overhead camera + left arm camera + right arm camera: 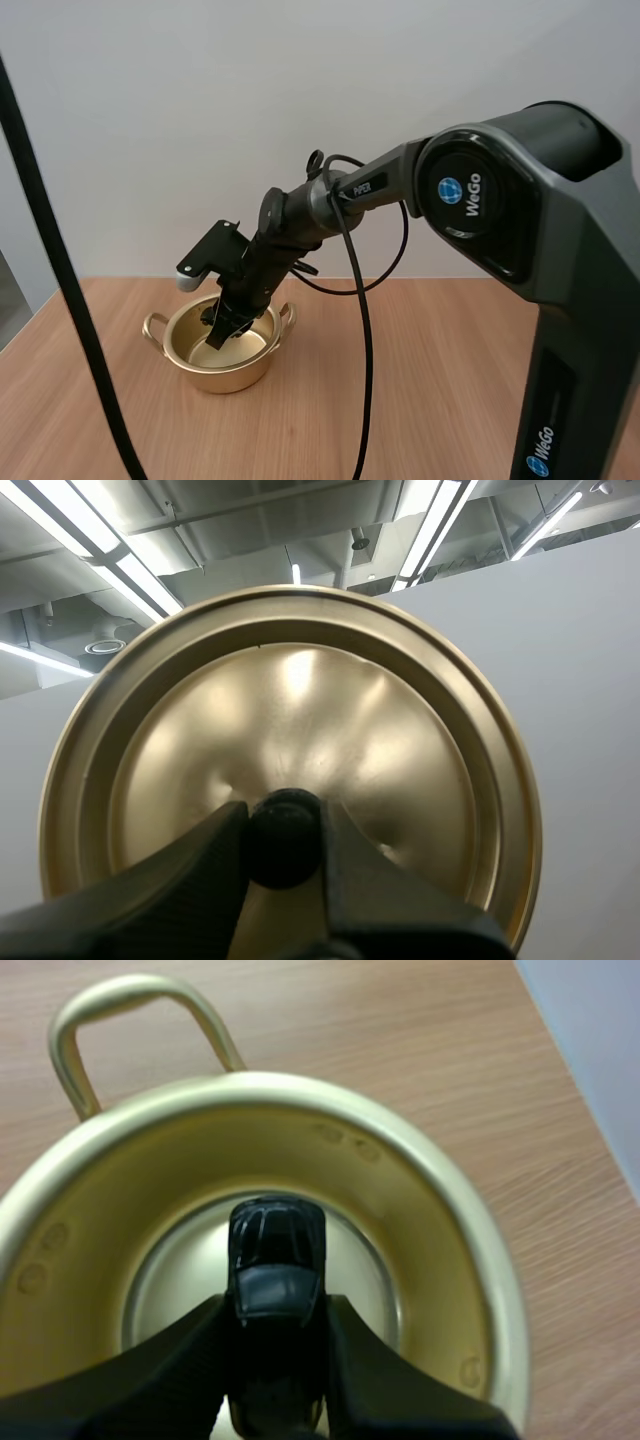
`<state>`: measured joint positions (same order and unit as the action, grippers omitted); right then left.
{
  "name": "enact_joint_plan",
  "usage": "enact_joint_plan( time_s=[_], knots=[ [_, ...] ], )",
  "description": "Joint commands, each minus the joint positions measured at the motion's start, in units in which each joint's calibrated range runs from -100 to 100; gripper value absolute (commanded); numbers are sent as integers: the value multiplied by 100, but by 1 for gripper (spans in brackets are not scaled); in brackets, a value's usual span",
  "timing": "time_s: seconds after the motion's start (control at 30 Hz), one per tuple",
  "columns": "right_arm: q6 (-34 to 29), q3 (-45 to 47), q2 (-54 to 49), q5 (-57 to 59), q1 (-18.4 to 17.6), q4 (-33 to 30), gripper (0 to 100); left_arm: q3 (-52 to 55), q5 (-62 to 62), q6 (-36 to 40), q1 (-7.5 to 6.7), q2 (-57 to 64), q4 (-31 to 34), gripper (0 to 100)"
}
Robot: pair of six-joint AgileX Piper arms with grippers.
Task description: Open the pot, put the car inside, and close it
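A gold pot point(226, 374) with two loop handles stands uncovered on the wooden table point(450, 380). My right gripper point(222, 328) reaches down into the pot's mouth. Seen from the right wrist, the right gripper point(275, 1312) is shut on a small black toy car point(275, 1255), which hangs nose-first inside the pot's rim point(450, 1200), above the shiny bottom. My left gripper point(285, 842) is shut on the black knob point(285, 835) of the gold lid point(300, 700), and holds the lid up off the pot.
One loop handle point(130, 1020) of the pot sticks out on each side. Bare wood lies all around the pot, with wide free room to its right. A plain wall stands behind the table.
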<state>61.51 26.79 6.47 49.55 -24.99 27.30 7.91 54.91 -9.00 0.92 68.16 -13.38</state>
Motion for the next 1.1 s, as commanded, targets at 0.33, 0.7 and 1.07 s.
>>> enact_joint_plan(
  time_s=[0.33, 0.7, 1.07],
  knots=[
    [3, -4, 443, -129, 3, -255, 0, -5, 90, 5, -1, -1, -3, 0],
    [3, -4, 509, -261, 3, -278, 0, -5, 181, 5, -1, -1, -8, 0],
    [3, -4, 509, -268, 3, -278, 22, -5, 214, 5, -1, -1, -8, 0]
  ],
)
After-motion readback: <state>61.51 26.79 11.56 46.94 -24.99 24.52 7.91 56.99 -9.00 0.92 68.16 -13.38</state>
